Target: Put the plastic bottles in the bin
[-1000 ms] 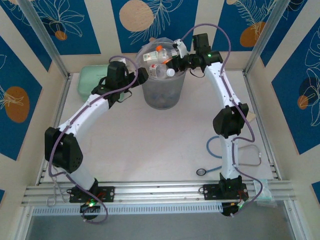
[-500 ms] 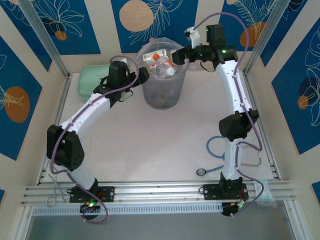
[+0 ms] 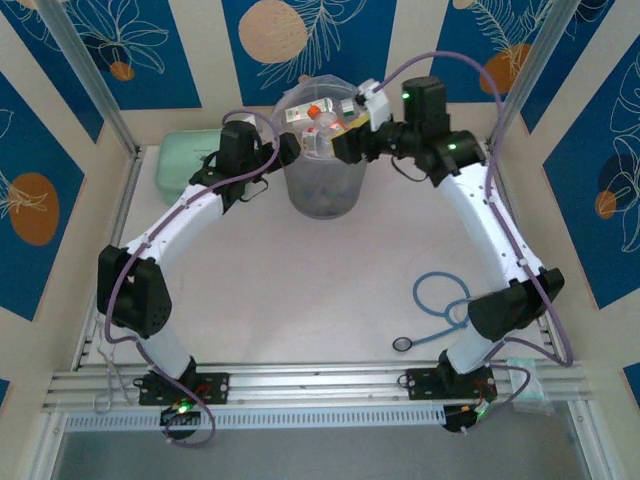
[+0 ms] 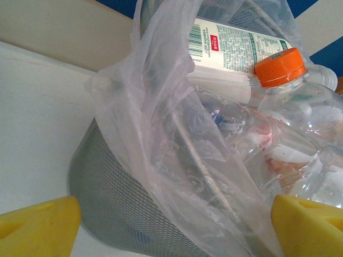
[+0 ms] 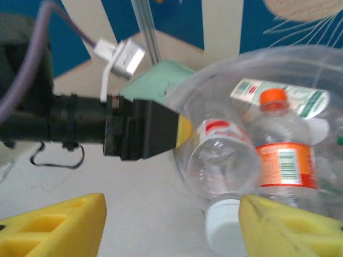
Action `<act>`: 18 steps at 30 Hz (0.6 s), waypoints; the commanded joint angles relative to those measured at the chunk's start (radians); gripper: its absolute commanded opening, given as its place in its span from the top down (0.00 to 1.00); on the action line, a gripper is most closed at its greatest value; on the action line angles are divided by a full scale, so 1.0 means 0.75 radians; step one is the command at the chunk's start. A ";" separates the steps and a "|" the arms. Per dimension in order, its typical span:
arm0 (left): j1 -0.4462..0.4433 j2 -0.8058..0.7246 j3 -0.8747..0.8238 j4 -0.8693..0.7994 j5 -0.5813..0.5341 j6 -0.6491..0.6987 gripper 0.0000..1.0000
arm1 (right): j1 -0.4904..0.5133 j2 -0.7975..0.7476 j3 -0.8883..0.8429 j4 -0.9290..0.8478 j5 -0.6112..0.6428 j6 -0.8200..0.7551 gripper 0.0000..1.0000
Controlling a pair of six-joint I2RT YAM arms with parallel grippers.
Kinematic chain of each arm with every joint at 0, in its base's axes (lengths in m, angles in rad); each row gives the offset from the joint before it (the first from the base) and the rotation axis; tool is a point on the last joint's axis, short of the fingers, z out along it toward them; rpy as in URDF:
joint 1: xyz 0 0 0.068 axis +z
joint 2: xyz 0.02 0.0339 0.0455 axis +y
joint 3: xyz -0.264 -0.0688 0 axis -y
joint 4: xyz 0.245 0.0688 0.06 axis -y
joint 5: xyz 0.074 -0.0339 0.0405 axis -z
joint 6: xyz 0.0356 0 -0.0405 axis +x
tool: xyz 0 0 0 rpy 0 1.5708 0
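Near edge of table: blue stethoscope, untouched | mid: left gripper, jaws spread, bin rim and liner just ahead between tips, nothing pinched | far: right gripper, jaws spread, white-capped bottle lying in bin beside one tip, unclamped | step: right gripper closing | next: lift clear of liner.

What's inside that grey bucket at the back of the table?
The bin holds clear plastic bottles piled to its rim: an orange-capped bottle, a white-capped bottle. A clear bag lines it. Lower layers are covered.
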 commanded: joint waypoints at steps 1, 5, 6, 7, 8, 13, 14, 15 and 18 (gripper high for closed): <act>0.009 0.032 0.044 0.016 0.021 -0.023 0.08 | 0.050 0.070 -0.025 0.034 0.211 -0.076 0.39; 0.010 0.030 0.042 0.013 0.014 -0.024 0.09 | 0.013 0.141 -0.019 0.084 0.258 -0.045 0.56; 0.010 0.027 0.040 0.013 0.013 -0.024 0.08 | -0.003 0.152 -0.030 0.106 0.239 -0.030 0.60; 0.009 0.027 0.042 0.014 0.013 -0.024 0.09 | -0.014 0.165 -0.035 0.114 0.222 -0.020 0.61; 0.010 0.027 0.042 0.013 0.013 -0.024 0.09 | -0.024 0.180 -0.032 0.115 0.208 -0.012 0.62; 0.010 0.025 0.054 -0.001 0.012 -0.014 0.09 | -0.030 0.219 -0.023 0.134 0.176 -0.014 0.59; 0.008 0.023 0.054 -0.002 0.011 -0.013 0.08 | -0.032 0.222 -0.017 0.137 0.170 -0.016 0.58; 0.010 0.020 0.054 -0.001 0.012 -0.012 0.09 | -0.034 0.228 -0.007 0.138 0.169 -0.016 0.58; 0.009 0.000 0.054 -0.007 0.014 -0.007 0.08 | -0.047 0.241 0.052 0.098 0.140 -0.012 0.54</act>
